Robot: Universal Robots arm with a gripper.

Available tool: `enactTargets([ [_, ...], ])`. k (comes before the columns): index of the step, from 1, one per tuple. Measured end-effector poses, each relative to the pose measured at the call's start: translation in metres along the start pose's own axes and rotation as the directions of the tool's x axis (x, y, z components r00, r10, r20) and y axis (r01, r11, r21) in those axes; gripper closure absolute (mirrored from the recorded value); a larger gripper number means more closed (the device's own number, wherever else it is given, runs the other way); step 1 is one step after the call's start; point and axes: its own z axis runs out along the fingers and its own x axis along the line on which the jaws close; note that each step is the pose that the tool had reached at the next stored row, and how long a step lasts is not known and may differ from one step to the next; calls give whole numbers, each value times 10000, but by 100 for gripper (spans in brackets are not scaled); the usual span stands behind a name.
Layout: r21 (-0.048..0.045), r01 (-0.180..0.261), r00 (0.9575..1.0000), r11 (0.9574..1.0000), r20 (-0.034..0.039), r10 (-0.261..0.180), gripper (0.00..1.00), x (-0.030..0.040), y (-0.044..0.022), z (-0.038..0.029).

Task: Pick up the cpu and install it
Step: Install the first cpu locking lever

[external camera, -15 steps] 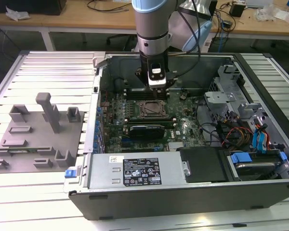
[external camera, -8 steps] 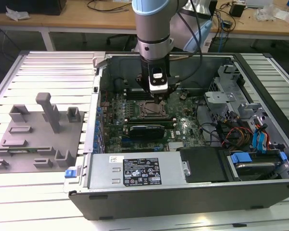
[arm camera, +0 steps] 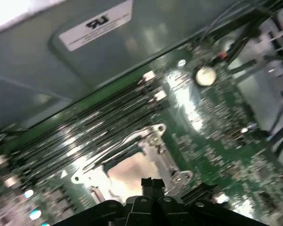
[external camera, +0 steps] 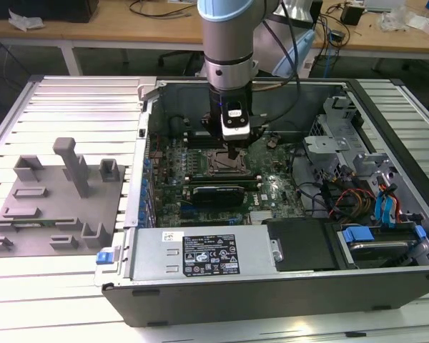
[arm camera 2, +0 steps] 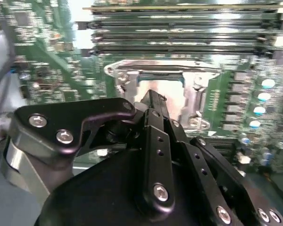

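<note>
One tool [arm camera: 148,182] pinched narrow above cpu [arm camera: 132,170] in socket frame [arm camera: 153,133], memory slots [arm camera 2: 179,35] beside

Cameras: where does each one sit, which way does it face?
Exterior view: off the arm, high, looking down into the open computer case; arm and end effector over the CPU socket.
Second wrist view: on the wrist, looking past the end effector at the socket.
First wrist view: also wrist-mounted, fingertips at the socket.
Both wrist views share socket and memory slots.
</note>
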Motion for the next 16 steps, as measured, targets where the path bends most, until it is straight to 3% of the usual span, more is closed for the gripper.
enactTargets([
  [1,168,16,9996,9999,-285,-12,89,-5,3,2],
  [4,157,140,9995,9998,-287,-136,89,-5,3,3],
  [6,116,533,9982,9985,-288,-530,89,-5,3,8],
  [7,77,953,9951,9954,-288,-951,89,-4,3,12],
  [10,-29,2053,9783,9787,-279,-2053,89,-2,3,25],
  [13,-81,2589,9655,9659,-270,-2590,89,-2,3,31],
  [14,-103,2803,9595,9599,-266,-2805,89,-2,3,34],
  [16,-160,3391,9403,9406,-252,-3394,89,-1,3,40],
])
